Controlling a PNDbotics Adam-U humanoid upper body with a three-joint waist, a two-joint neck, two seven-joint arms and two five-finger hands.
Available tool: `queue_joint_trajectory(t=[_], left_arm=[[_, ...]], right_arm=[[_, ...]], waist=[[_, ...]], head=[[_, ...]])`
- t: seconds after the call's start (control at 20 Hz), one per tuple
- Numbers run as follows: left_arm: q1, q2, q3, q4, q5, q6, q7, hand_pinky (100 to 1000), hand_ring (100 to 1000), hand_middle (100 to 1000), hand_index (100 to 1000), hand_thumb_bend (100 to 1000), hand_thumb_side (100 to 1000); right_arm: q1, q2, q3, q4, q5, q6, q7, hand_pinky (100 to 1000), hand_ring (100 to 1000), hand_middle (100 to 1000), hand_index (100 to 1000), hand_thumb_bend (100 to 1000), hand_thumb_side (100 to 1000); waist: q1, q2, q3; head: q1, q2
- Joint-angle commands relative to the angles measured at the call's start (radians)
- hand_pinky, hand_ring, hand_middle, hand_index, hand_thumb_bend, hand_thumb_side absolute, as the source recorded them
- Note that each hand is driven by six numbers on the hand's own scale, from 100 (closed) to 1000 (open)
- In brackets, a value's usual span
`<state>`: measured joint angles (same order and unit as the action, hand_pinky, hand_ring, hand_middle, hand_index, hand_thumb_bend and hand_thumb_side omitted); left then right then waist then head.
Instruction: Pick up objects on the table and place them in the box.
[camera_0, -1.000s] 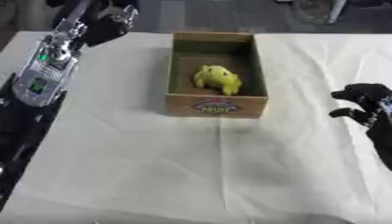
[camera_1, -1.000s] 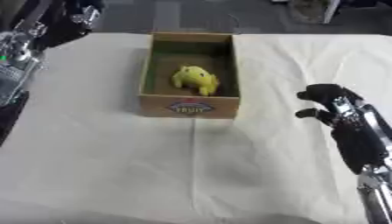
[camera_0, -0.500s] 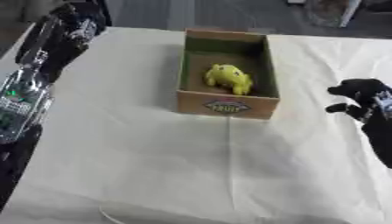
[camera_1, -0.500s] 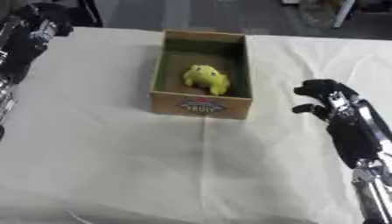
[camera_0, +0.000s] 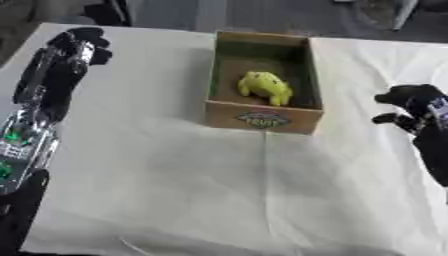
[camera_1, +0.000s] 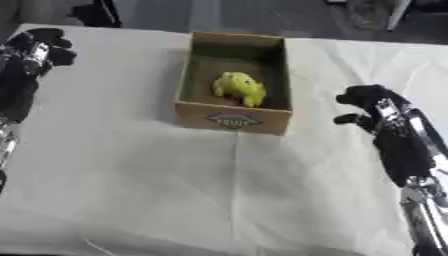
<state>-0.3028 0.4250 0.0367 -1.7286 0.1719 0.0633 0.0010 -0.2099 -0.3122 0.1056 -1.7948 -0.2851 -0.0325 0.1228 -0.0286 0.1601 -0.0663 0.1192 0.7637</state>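
Note:
A brown cardboard box (camera_0: 262, 119) with a label on its front wall stands at the middle back of the white-clothed table. Inside it lies a yellow toy (camera_0: 265, 87), shaped like a small animal. My left hand (camera_0: 80, 44) hovers at the far left, well apart from the box, fingers curled and holding nothing. My right hand (camera_1: 368, 103) is to the right of the box, also with curled fingers and nothing in it. No other loose object shows on the cloth.
The white cloth (camera_0: 175, 180) covers the table, with a crease running from the box toward the front. Dark floor and chair legs (camera_0: 118, 12) lie beyond the far edge.
The whole picture has shifted, so the head has moved. My left hand has come down and back from the far left corner. The right hand and the toy stay as they were.

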Motion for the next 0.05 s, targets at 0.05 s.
queue_joint_trajectory(t=[0.05], left_arm=[[-0.005, 0.004, 0.016, -0.022, 0.002, 0.006, 0.000, 761, 666, 628, 755, 100, 586]], right_arm=[[-0.005, -0.017, -0.010, -0.011, -0.008, -0.001, -0.005, 623, 804, 638, 719, 100, 708]], waist=[[0.001, -0.014, -0.002]], head=[[-0.005, 0.006]])
